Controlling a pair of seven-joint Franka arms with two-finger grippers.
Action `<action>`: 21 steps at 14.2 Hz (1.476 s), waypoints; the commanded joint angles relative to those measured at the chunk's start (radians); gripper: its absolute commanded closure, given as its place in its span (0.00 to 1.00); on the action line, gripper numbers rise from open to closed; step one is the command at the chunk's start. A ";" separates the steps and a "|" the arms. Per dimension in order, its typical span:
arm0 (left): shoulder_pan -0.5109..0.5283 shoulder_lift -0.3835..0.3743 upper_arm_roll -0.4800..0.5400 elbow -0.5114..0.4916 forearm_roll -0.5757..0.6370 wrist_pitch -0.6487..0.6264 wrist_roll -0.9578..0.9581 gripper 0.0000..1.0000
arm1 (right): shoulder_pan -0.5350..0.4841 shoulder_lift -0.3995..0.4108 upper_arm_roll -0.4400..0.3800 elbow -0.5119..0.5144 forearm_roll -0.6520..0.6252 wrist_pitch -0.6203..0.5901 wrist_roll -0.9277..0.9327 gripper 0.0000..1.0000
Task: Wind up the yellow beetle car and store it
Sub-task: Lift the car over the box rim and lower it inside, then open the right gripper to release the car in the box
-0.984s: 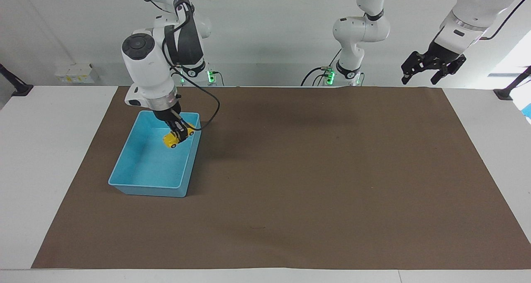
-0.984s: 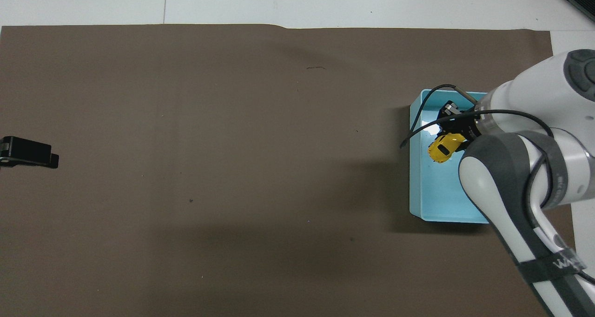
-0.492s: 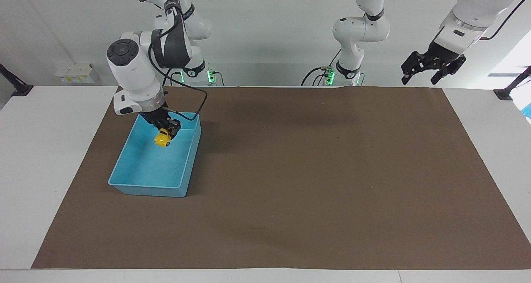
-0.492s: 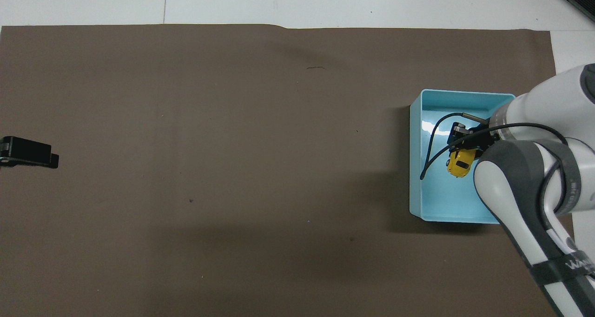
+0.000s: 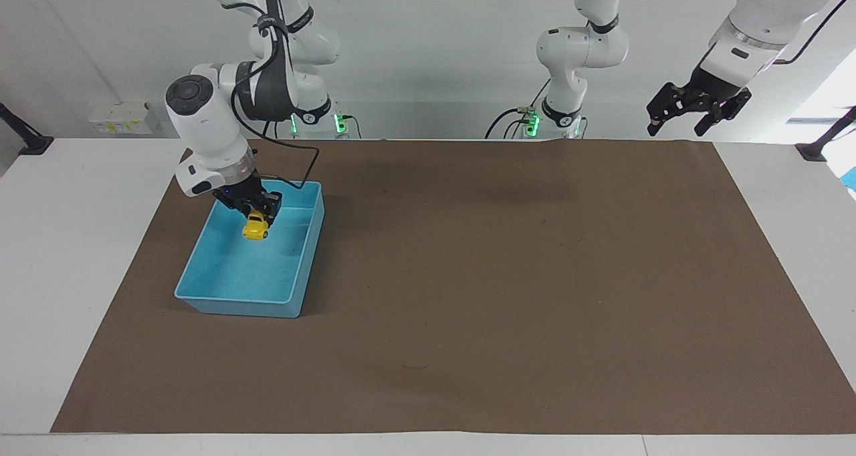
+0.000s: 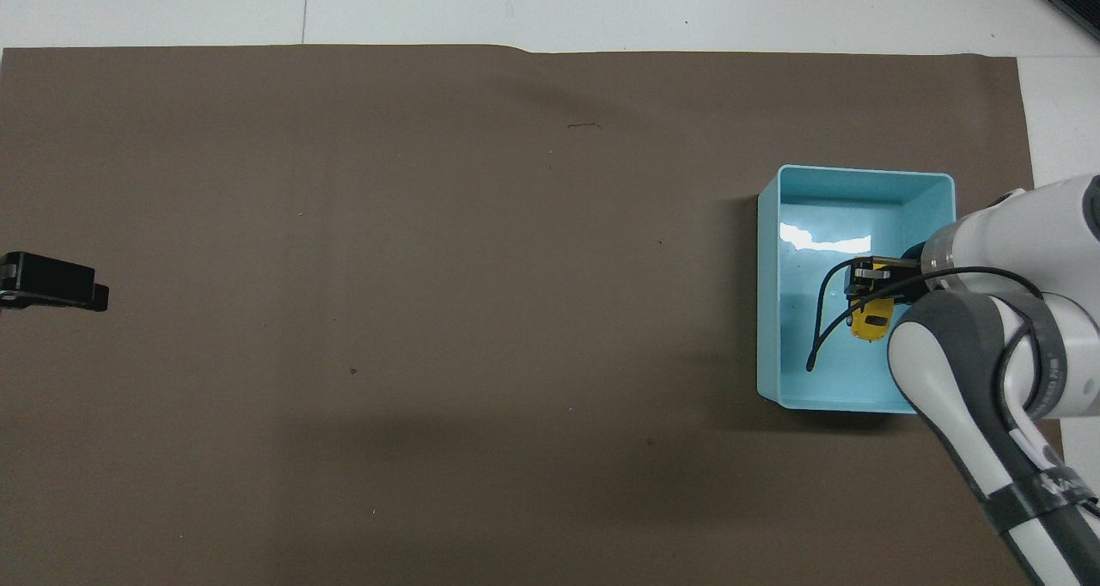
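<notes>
**Car in the grip, tray right beneath**

My right gripper [image 5: 255,210] is clamped on the yellow car [image 5: 255,228], holding it inside the blue tray [image 5: 235,298], at the end of the tray nearer the robots. The car hangs straight below the fingers, nose down I think, and whether it touches the floor I cannot tell. I judge that a short lowering and release would store it. My left gripper [image 5: 695,110] waits, fingers spread, over the brown mat, toward the left arm's end.

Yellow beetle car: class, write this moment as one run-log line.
right gripper: shut on yellow beetle car, over blue tray | car: not yet released | left gripper: waiting raised, above the brown mat
</notes>
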 commanded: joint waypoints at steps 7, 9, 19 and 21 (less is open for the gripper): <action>0.000 -0.012 0.000 -0.006 0.019 -0.008 -0.001 0.00 | -0.027 0.017 0.006 -0.208 -0.002 0.286 -0.143 1.00; 0.000 -0.013 0.000 -0.006 0.019 -0.008 -0.001 0.00 | -0.027 0.043 0.006 -0.235 -0.005 0.346 -0.144 1.00; 0.000 -0.012 0.000 -0.006 0.019 -0.008 -0.001 0.00 | -0.029 0.016 0.006 -0.179 -0.009 0.255 -0.135 0.00; 0.000 -0.012 0.000 -0.006 0.019 -0.008 -0.001 0.00 | -0.032 -0.002 0.006 -0.125 -0.009 0.181 -0.135 0.00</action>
